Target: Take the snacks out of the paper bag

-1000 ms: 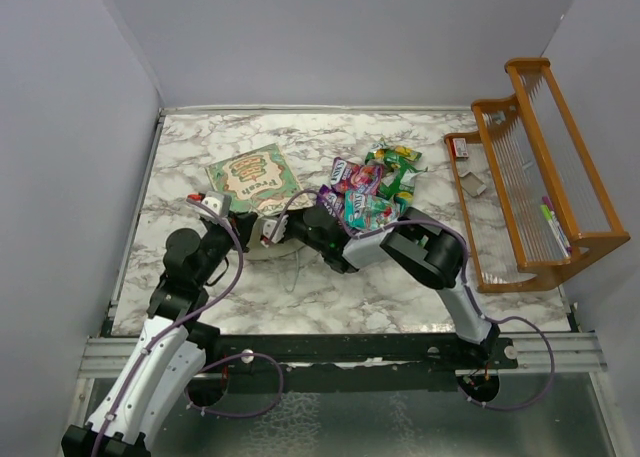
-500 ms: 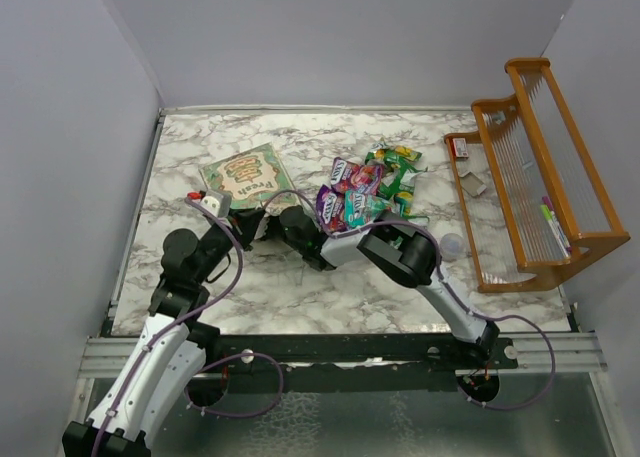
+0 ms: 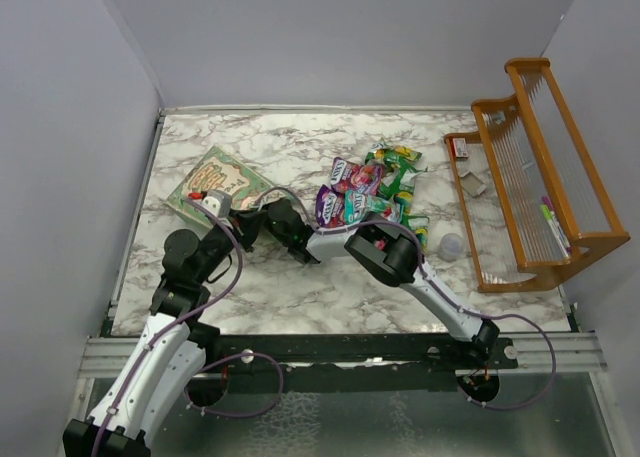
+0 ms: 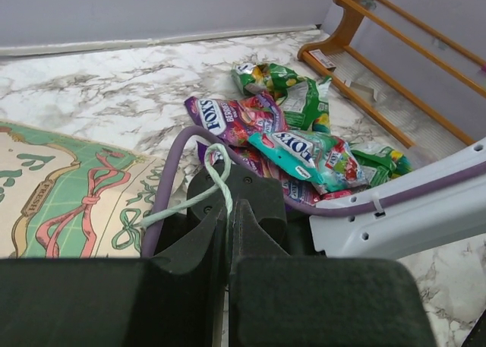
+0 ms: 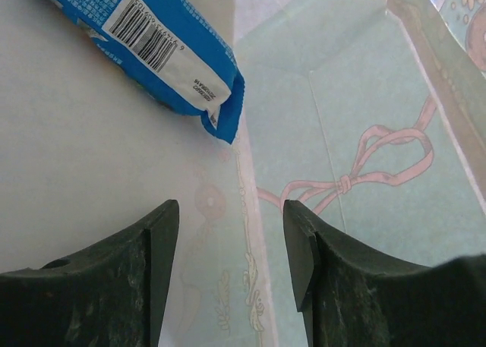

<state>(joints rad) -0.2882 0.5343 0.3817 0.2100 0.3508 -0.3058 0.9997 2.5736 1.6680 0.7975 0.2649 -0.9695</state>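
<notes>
Right wrist alone shows blue snack (image 5: 152,51) past released right claw (image 5: 231,214); left claw (image 4: 229,214) clenches, seemingly, bag cord (image 4: 186,203).

Left pincer (image 3: 246,234) sits well above right pincer (image 3: 260,217) at the paper bag (image 3: 208,180) — not touching; snacks (image 3: 372,192) heaped beside.

"FOX'S" stands on the purple packet (image 4: 228,118) and the teal packet (image 4: 304,151).

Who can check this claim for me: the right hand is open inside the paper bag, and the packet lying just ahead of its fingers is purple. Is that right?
Not quite. The packet ahead of the right hand is blue, not purple; the right wrist view shows it. The rest stands: the hand is open inside the paper bag.
</notes>
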